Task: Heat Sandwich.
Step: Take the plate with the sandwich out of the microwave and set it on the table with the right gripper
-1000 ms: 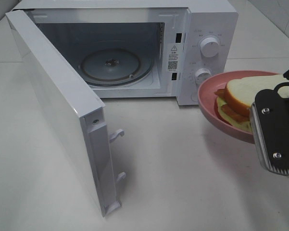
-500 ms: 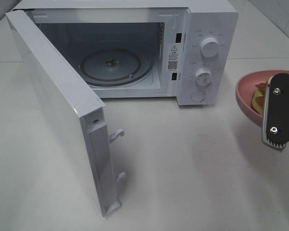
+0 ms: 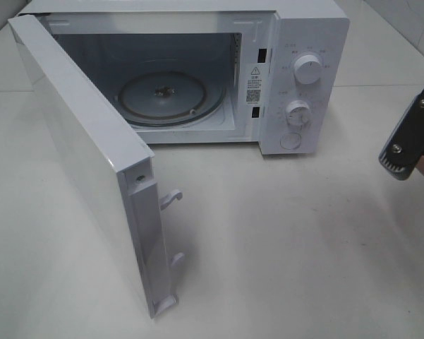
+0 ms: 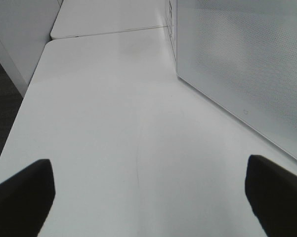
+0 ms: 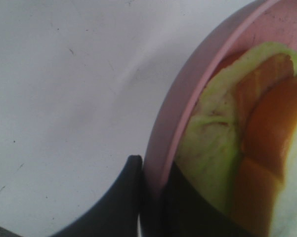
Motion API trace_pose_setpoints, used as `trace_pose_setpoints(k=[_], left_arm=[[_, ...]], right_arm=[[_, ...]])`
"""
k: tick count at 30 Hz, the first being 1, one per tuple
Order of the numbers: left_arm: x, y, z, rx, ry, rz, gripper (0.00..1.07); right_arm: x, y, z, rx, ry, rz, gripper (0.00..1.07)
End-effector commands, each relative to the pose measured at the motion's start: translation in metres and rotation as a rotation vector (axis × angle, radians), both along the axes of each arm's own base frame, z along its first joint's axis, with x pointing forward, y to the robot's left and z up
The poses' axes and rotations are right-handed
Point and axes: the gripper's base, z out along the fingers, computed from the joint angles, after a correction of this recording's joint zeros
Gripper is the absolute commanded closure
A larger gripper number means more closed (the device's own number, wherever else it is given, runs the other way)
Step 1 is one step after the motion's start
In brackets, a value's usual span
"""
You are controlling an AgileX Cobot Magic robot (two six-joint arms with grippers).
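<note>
Clamped on the plate (image 5: 170, 123) rim with the sandwich (image 5: 247, 143) aboard, right gripper (image 5: 150, 192) now swung off to the right, away from the open microwave (image 3: 197, 78) (left gripper (image 4: 148, 197) apart, idle), loading apparently postponed

soft, even overhead light is filling the high view, bright and white with little glare. the open microwave door (image 3: 92, 169) is casting a faint shadow on the table (image 3: 282, 240), and the oven cavity is sitting dimmer. the left wrist view is looking pale and slightly washed out, its near fingers (image 4: 20, 197) blurring dark. the right wrist view is blurring at close range: pink plate (image 5: 188, 98) and sandwich (image 5: 247, 138) are showing soft, out of focus.
</note>
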Motion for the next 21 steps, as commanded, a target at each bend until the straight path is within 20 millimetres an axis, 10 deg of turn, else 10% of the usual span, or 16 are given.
trace_pose_setpoints(k=[1,21], left_arm=[[-0.003,0.0,0.0,-0.005,-0.026,-0.008,0.03],[-0.003,0.0,0.0,-0.005,-0.026,-0.008,0.03]], right_arm=[[0.007,0.002,0.004,-0.008,-0.039,-0.044,1.07],[0.052,0.013,-0.005,-0.042,-0.021,-0.252,1.07]])
